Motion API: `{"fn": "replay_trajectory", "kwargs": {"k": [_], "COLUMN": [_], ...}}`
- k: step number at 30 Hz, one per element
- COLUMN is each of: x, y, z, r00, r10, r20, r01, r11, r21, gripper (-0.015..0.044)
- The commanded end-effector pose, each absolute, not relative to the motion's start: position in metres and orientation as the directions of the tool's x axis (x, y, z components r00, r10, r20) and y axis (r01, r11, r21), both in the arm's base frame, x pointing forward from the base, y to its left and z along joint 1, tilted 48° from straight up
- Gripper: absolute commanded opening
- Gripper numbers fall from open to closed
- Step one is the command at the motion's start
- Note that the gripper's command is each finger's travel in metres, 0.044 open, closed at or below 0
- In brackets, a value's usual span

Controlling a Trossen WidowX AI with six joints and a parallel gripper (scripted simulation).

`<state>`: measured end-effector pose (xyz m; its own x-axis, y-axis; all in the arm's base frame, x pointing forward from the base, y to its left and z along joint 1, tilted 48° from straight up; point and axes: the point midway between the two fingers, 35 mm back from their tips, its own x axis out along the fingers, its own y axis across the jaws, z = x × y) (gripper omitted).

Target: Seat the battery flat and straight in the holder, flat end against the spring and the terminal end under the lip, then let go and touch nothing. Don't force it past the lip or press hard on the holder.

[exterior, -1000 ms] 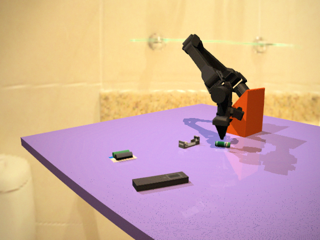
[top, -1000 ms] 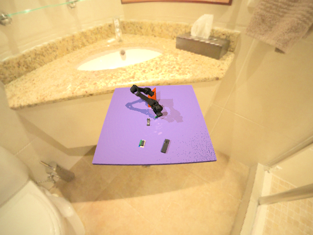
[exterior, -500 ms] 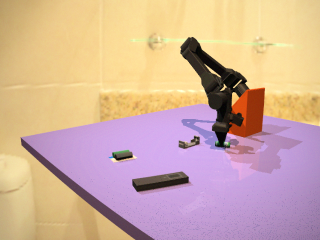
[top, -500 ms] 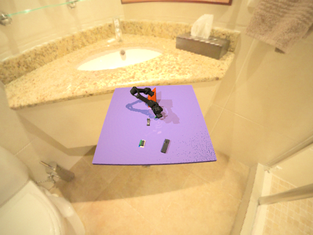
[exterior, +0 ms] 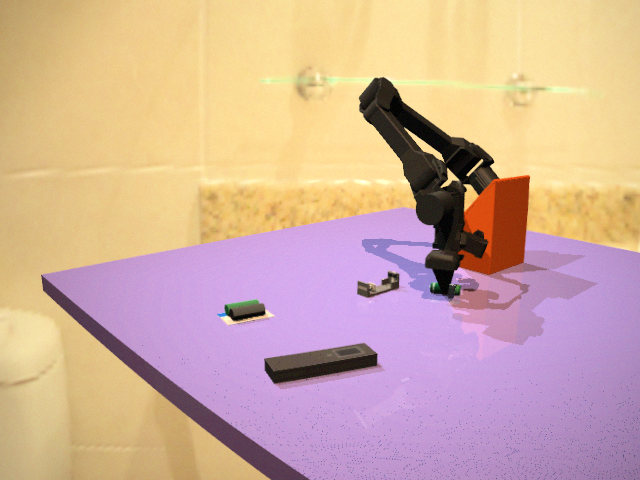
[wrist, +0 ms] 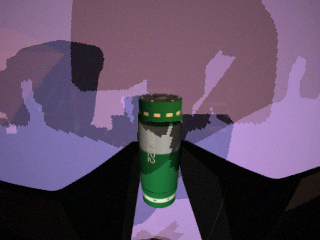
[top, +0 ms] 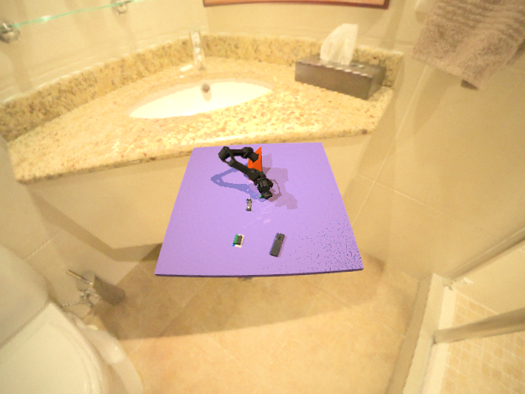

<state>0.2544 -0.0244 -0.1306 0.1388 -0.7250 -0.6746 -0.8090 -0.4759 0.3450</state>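
The green battery with a pale band (top: 261, 196) (exterior: 435, 287) (wrist: 159, 172) lies on its side at the tabletop. My gripper (exterior: 445, 291) (wrist: 159, 148) points down over it, with a finger against each long side at about mid-length; it is shut on the battery. In the top view the hand hides most of both. The small grey holder (top: 248, 204) (exterior: 378, 287) stands empty on the table, a short way from the battery, with a raised wall at each end. Which end has the spring or the lip is too small to tell.
A dark oblong block (top: 277, 245) (exterior: 320, 362) lies nearer the front edge of the purple table (top: 203, 169) (exterior: 170, 268). Beside it, a green and a dark cylinder (top: 238, 240) (exterior: 247, 311) lie on a pale card. An orange wedge (top: 256, 162) (exterior: 506, 227) stands at the arm's base.
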Motion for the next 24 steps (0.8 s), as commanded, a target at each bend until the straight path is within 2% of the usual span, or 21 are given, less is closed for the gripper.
{"fn": "replay_trajectory", "kwargs": {"k": [1, 4, 18, 24], "x": [0.254, 0.254, 0.248, 0.264], "y": [-0.025, -0.025, 0.012, 0.011], "z": [-0.131, -0.131, -0.097, -0.086], "r00": [0.139, 0.139, 0.14, 0.139], "r10": [-0.727, -0.727, -0.724, -0.721], "r20": [-0.673, -0.673, -0.675, -0.679], "r01": [-0.807, -0.807, -0.812, -0.946], "r11": [-0.477, -0.477, -0.474, -0.3], "r21": [0.349, 0.349, 0.34, 0.125], "gripper": [0.0082, 0.0066, 0.0066, 0.0066]}}
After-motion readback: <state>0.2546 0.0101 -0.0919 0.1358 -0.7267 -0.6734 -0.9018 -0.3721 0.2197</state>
